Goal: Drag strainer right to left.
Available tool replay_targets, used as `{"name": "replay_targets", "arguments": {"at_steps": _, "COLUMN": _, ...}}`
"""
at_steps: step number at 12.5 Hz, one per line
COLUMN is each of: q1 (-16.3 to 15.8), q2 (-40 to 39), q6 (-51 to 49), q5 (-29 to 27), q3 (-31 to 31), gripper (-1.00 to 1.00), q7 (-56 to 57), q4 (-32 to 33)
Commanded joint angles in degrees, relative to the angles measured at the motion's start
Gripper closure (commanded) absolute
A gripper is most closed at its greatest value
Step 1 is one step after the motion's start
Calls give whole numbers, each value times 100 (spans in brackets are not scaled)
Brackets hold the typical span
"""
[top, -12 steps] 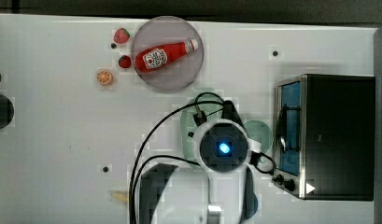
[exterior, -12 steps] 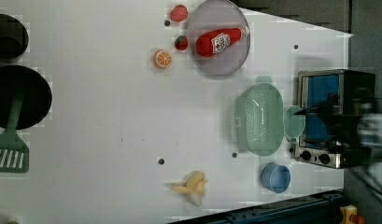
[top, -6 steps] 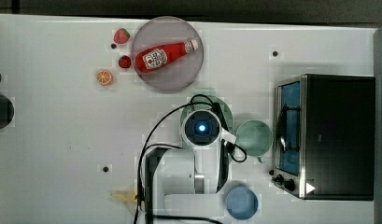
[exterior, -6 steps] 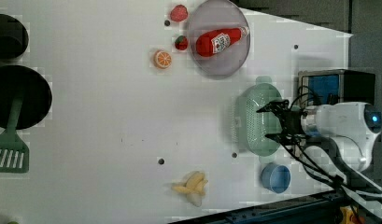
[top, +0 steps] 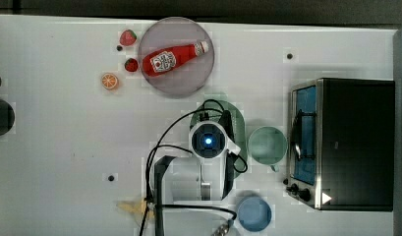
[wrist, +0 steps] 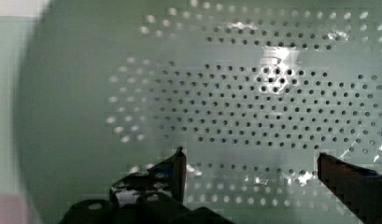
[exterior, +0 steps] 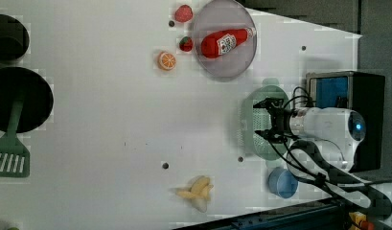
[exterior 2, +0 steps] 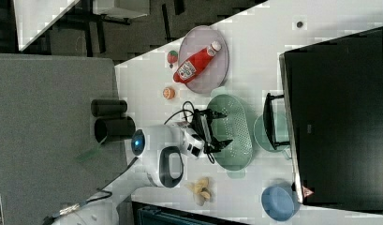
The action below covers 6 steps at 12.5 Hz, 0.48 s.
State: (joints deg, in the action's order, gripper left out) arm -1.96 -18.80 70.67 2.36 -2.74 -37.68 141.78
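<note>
So the drag hasn't really started, going by where things sit. The strainer (exterior: 263,122) is on the white table (exterior: 112,120) over toward the left view's right, just beside the mint cup (top: 267,145) and near the toaster oven (top: 351,142). The plate (top: 176,56) with the ketchup bottle (top: 171,58) on it is close by on the strainer's far end in the top view, and the blue bowl (top: 254,213) sits near its other end.

The gripper (exterior: 269,120) is over the strainer's basin, fingers spread wide apart and holding nothing. In the wrist view you're staring straight into the perforated bottom, with one fingertip (wrist: 179,161) and the other both hanging over the holes. I can't tell if the tips are actually touching the plastic or hovering just above it.

My read: the reach is pretty much done, and everything that counts is left. It needs to get a purchase on the strainer, either pinching a wall or pressing into the basin, then haul it across the open stretch of table toward the top view's left. That stretch looks free apart from the banana (exterior: 197,192) off to one side, so the path should be fine. Main risk I'd guess is the light plastic skidding or tipping instead of sliding.
</note>
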Motion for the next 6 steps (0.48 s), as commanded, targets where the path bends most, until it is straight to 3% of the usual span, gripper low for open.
{"name": "replay_targets", "arguments": {"at_steps": 1, "q1": 28, "q2": -147, "q6": 41, "q5": 81, "q3": 128, "gripper": -100, "q7": -503, "q4": -114}}
{"name": "replay_targets", "arguments": {"at_steps": 6, "q1": -21, "q2": -143, "q6": 30, "q5": 13, "q3": 519, "gripper": -100, "q7": -1316, "q4": -120}}
